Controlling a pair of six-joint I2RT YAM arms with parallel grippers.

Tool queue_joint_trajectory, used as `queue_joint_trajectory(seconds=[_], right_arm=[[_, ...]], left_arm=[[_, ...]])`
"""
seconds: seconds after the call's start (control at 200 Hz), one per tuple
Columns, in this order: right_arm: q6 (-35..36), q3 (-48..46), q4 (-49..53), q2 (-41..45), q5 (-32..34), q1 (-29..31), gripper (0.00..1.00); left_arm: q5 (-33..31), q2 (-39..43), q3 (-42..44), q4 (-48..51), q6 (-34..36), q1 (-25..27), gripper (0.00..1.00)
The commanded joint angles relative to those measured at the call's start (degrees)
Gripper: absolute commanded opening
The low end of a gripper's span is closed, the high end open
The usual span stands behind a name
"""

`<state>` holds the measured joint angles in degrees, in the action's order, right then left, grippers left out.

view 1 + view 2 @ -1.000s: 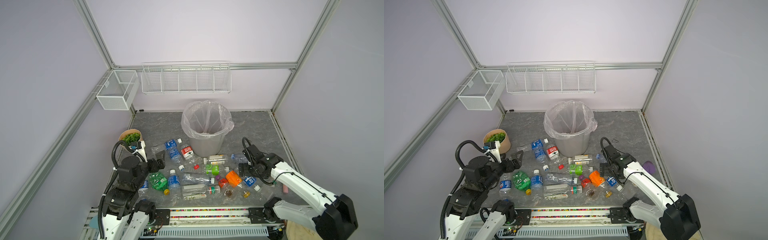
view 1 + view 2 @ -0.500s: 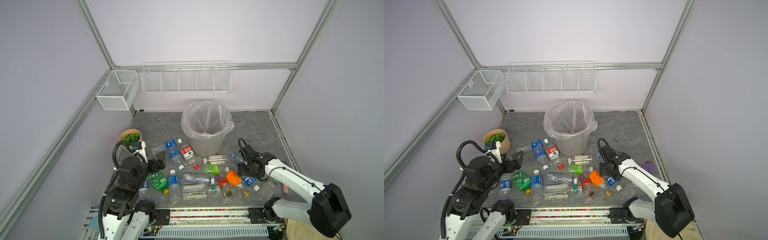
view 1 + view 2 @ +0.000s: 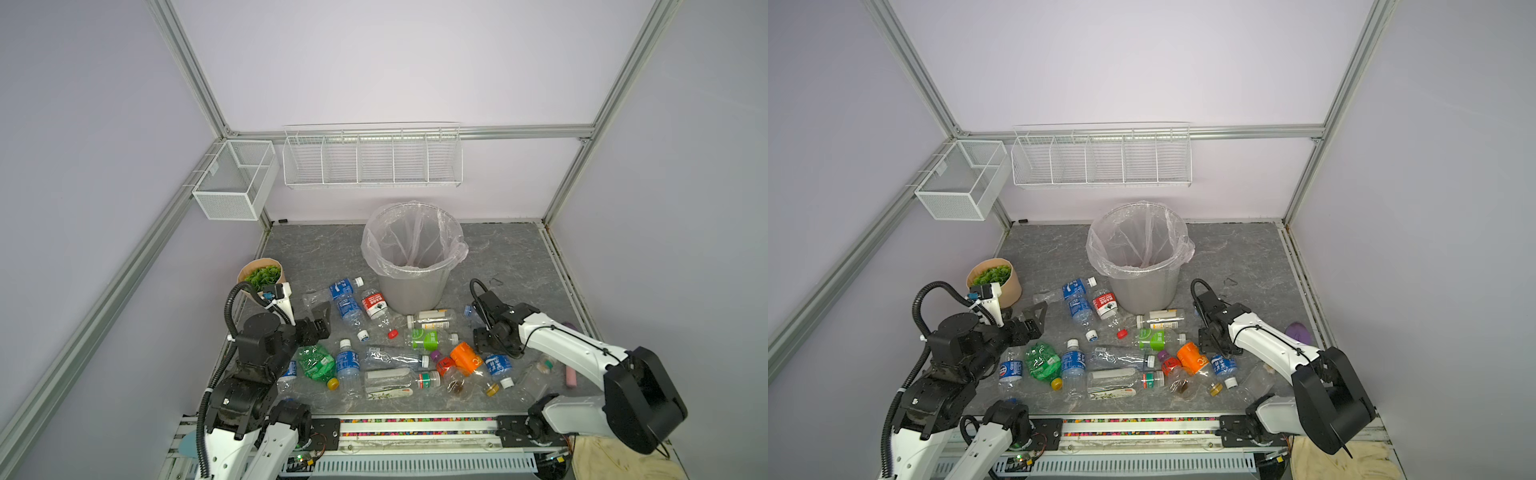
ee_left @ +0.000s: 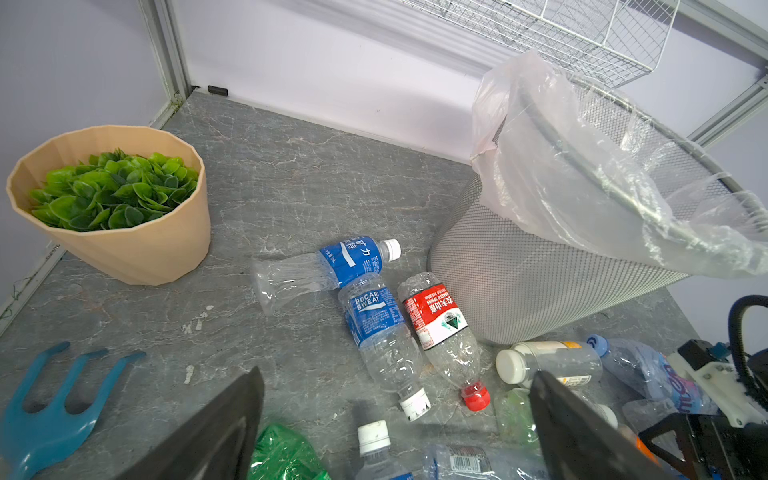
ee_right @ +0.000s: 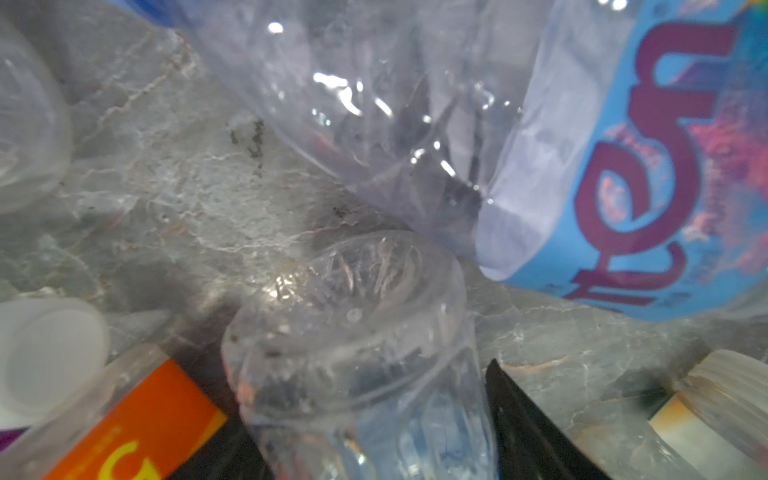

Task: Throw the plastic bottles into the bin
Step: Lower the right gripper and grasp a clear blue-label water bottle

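Several plastic bottles lie on the grey floor in front of the bin (image 3: pixel 411 286) (image 3: pixel 1142 291) (image 4: pixel 519 291), a grey bucket lined with a clear bag. My right gripper (image 3: pixel 486 349) (image 3: pixel 1217 352) (image 5: pixel 365 415) is down among them. Its jaws press both sides of a small clear blue-labelled bottle (image 3: pixel 495 365) (image 3: pixel 1224 365) (image 5: pixel 353 332), next to an orange-labelled bottle (image 3: pixel 467 357) (image 5: pixel 137 419). My left gripper (image 3: pixel 320 316) (image 3: pixel 1034 313) (image 4: pixel 395 374) hangs open and empty above the floor, near a red-labelled bottle (image 3: pixel 374 305) (image 4: pixel 436 320) and a crushed green bottle (image 3: pixel 316 361).
A tan pot of green leaves (image 3: pixel 259 276) (image 4: pixel 116 249) stands at the left wall. A blue hand rake (image 4: pixel 50 399) lies near it. White wire baskets (image 3: pixel 372 162) (image 3: pixel 235 183) hang on the back and left walls. A pink object (image 3: pixel 571 376) lies under the right arm.
My right gripper has dropped a little to the left onto the blue-labelled bottle and its jaws have narrowed around it. The left arm has not moved.
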<state>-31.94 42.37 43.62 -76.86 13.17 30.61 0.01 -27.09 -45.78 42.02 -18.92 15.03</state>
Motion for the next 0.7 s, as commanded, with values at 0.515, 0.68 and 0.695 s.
queue_joint_trajectory(seconds=[0.515,0.68,0.695], right_arm=[[0.6,6.8,9.2,14.6,3.5,1.4,0.52],[2.4,10.4,8.7,24.4,0.3,1.6,0.52],[2.5,10.6,8.5,25.3,0.1,1.6,0.52]], left_arm=[[-0.4,0.7,0.5,0.8,-0.9,0.3,0.99],[-0.4,1.0,0.6,0.7,-0.9,0.2,0.99],[-0.4,1.0,0.7,0.7,-0.9,0.2,0.99]])
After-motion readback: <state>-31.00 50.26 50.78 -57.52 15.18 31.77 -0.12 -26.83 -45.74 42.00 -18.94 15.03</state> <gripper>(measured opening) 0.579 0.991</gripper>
